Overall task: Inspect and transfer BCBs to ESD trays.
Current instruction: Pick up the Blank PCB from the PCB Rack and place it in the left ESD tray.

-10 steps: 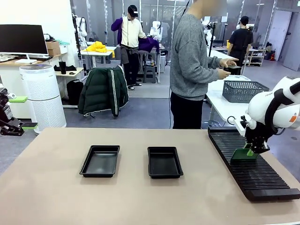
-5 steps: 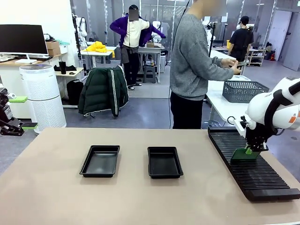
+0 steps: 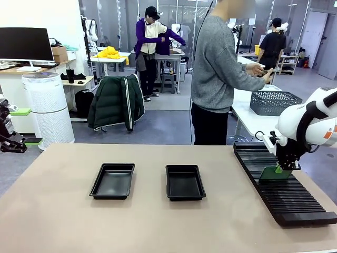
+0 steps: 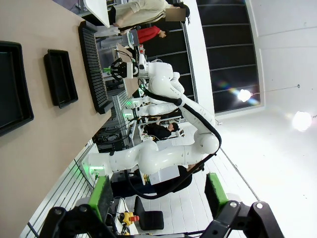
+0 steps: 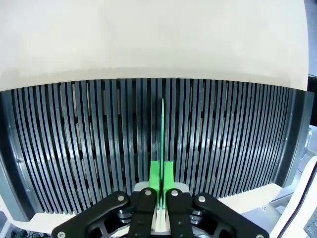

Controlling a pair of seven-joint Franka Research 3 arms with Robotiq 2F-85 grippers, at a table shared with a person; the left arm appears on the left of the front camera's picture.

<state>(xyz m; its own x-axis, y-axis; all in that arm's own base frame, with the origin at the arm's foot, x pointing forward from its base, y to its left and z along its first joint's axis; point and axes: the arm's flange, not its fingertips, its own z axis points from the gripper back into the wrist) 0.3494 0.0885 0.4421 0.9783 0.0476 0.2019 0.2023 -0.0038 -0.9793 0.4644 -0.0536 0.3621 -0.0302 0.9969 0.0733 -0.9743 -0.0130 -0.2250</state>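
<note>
On the near part of the tabletop (image 3: 158, 226) nothing is seen to have changed: the two ESD trays (image 3: 112, 181) (image 3: 185, 182) lie side by side where they lay a second ago, apart from each other, with bare black floors. In the left wrist view the same trays (image 4: 12, 89) (image 4: 61, 77) are seen beyond the left jaws, which are held wide apart with nothing between their green pads (image 4: 101, 198).

To the right of the trays, well apart from them, the long ribbed rack (image 3: 284, 195) runs along the tabletop's right side. A single BCB (image 3: 274, 174) stands on edge in one of its slots, about halfway along. The right jaws are closed on the board's upper edge; a second ago they were not yet fully together. In the right wrist view the board (image 5: 162, 129) is seen edge-on as a thin green line rising from between the two pads (image 5: 155, 173), set in a slot near the middle of the rack (image 5: 99, 139). The board's place in the rack is scarcely altered from the earlier pictures.

Farther off, past the tabletop, a person (image 3: 213, 74) in a grey sweater stands side-on. The hands (image 3: 258, 70), already together a second ago, are still held together around a thin object above the mesh basket (image 3: 275, 101) on the neighbouring table.
</note>
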